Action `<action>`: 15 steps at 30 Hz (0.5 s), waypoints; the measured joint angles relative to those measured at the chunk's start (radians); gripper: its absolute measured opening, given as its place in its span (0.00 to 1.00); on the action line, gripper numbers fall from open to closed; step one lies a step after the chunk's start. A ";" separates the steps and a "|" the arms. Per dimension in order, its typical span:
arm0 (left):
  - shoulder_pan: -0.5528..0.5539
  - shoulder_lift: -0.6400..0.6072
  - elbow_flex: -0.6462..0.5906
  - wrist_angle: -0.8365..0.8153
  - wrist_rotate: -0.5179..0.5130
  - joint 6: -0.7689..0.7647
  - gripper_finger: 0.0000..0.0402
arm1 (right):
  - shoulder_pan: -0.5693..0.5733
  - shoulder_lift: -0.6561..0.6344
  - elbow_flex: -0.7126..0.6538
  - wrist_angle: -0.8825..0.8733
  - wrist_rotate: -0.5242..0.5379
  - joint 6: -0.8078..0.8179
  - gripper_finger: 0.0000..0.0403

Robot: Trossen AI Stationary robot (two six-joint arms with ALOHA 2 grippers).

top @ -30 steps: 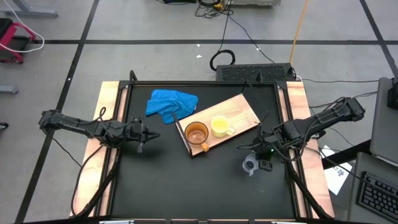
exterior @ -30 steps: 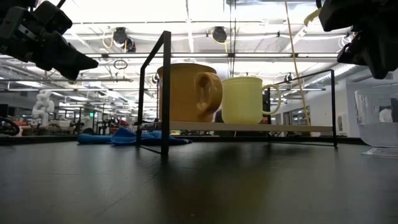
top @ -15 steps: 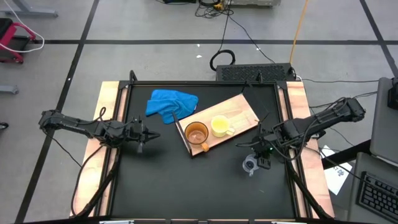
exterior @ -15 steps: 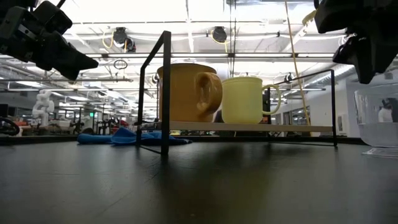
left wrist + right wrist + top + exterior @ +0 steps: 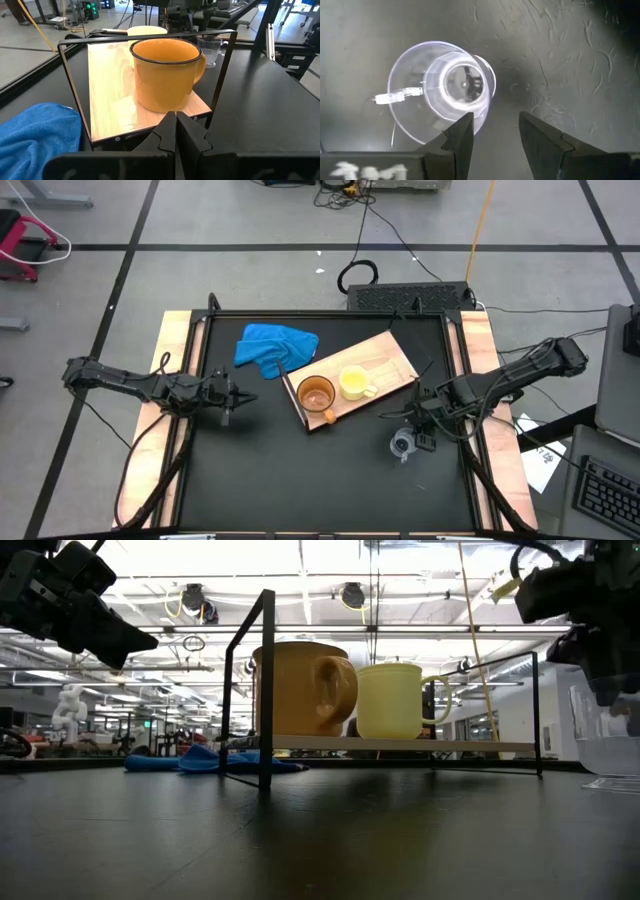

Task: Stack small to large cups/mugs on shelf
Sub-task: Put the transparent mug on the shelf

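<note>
Overhead, table-level and two wrist views, all but the right wrist's sharing the orange-brown mug (image 5: 316, 394).

I saw two mugs (image 5: 316, 394) (image 5: 353, 383) side by side on the shelf (image 5: 388, 355), a cloth (image 5: 275, 346) just left of it, and the cup (image 5: 402, 445) on the counter (image 5: 300, 480) to its right.

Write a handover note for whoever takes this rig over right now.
Right end effector: open, just to the right of the clear cup, which stands upright on the table, off the shelf.
Left end effector: shut, empty, waiting by the table's left side.
Done: orange mug and yellow mug sit side by side on the shelf.
Left: grasp the cup and place it on the shelf.
</note>
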 joint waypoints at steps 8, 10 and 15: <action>0.000 0.000 0.000 0.002 0.000 0.000 0.04 | 0.000 0.000 -0.048 0.037 -0.001 0.003 0.37; 0.000 0.000 0.000 0.002 0.000 0.000 0.04 | 0.000 0.000 -0.054 0.043 -0.001 0.008 0.37; 0.000 0.000 0.000 0.002 0.000 0.000 0.04 | 0.000 0.000 -0.057 0.050 -0.001 0.006 0.37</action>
